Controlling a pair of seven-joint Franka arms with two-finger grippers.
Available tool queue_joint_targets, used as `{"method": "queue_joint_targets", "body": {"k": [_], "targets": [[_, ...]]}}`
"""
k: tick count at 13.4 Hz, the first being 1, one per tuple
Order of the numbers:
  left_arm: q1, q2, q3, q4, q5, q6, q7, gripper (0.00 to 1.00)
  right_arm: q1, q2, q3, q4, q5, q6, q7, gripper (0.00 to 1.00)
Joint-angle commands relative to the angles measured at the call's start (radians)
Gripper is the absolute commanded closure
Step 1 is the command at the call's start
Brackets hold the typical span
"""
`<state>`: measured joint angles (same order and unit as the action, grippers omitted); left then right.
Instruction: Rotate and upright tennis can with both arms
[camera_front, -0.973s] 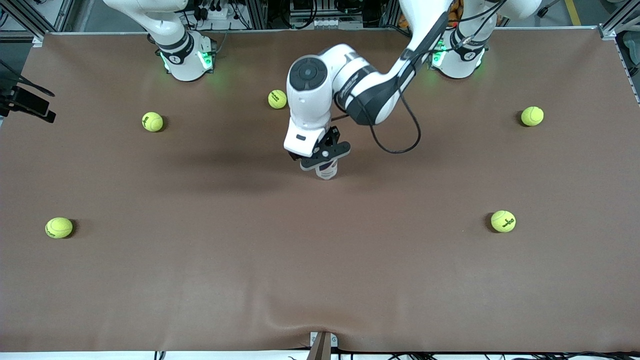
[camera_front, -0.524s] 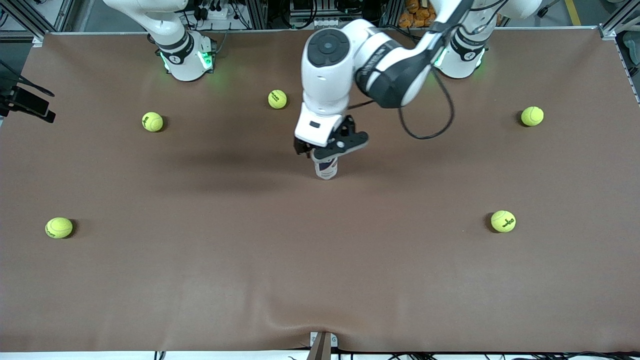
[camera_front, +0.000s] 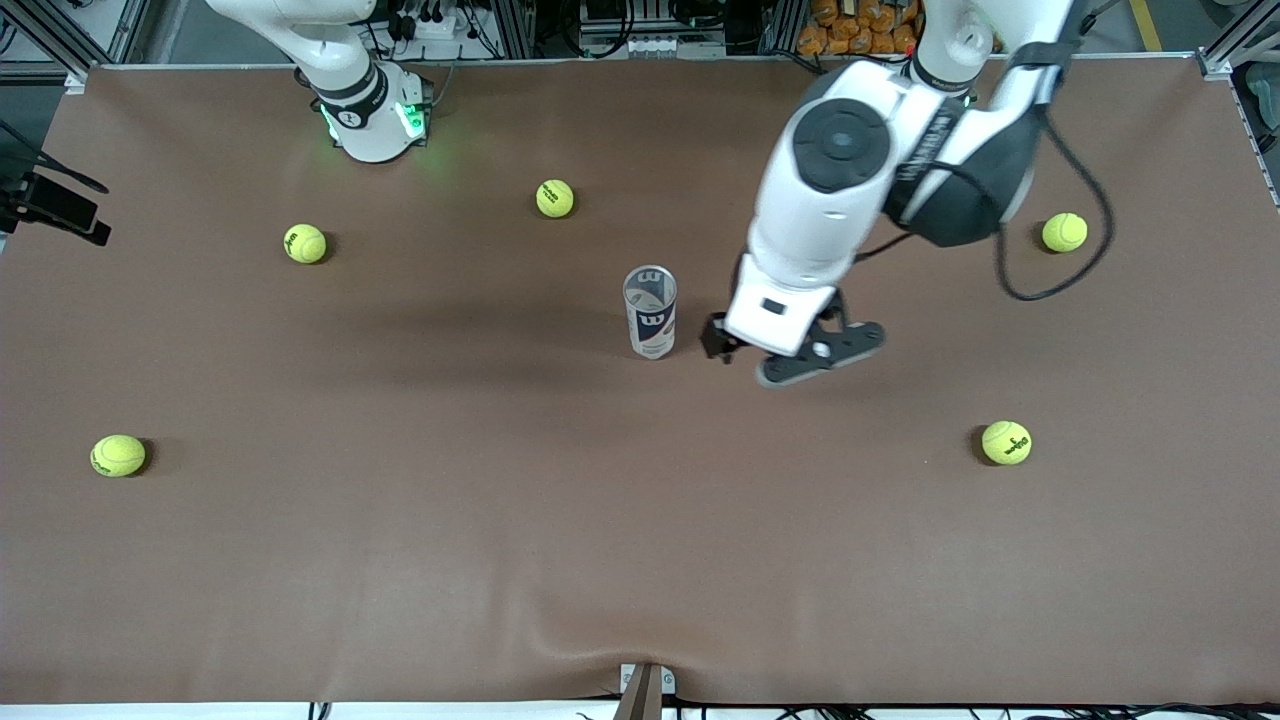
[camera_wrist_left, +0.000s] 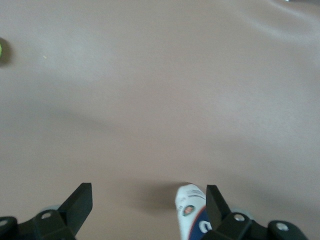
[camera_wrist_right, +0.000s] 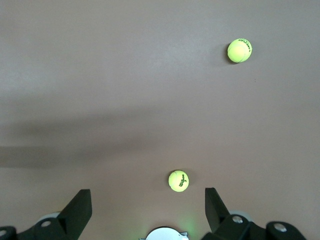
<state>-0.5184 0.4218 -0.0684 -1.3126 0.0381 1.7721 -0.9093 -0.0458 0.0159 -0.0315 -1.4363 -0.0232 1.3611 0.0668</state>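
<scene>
now tennis can upright, left gripper open beside.

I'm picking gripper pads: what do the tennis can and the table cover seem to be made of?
Tennis can: likely smooth plastic or thin metal with a glossy printed label; its wall looks sleek. Table cover: matte brown fabric or vinyl sheet, judging by soft wrinkles at its edge.

The tennis can stands upright on the middle of the brown table, free of any grip: slim, white-silver, dark-blue band with a white W facing the front camera.
</scene>
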Motion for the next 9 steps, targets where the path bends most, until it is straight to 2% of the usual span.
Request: {"method": "queue_joint_targets", "body": {"k": [1, 5, 7, 9], "targets": [[0.044, -0.012, -0.005, -0.013, 0.022, -0.016, 0.038, 0.00, -0.014, -0.008, 0.012, 0.001, -0.011, -0.007, -0.002, 0.00], [0.177, -0.015, -0.031, -0.013, 0.013, -0.016, 0.148, 0.00, -0.014, -0.008, 0.012, 0.001, -0.011, -0.007, -0.002, 0.00], [0.312, -0.027, -0.130, -0.014, 0.020, -0.016, 0.219, 0.00, -0.014, -0.008, 0.012, -0.001, -0.011, -0.007, -0.002, 0.00], [0.368, -0.061, -0.148, -0.019, 0.023, -0.055, 0.298, 0.00, -0.014, -0.008, 0.012, 0.001, -0.011, -0.007, -0.001, 0.00]]}}
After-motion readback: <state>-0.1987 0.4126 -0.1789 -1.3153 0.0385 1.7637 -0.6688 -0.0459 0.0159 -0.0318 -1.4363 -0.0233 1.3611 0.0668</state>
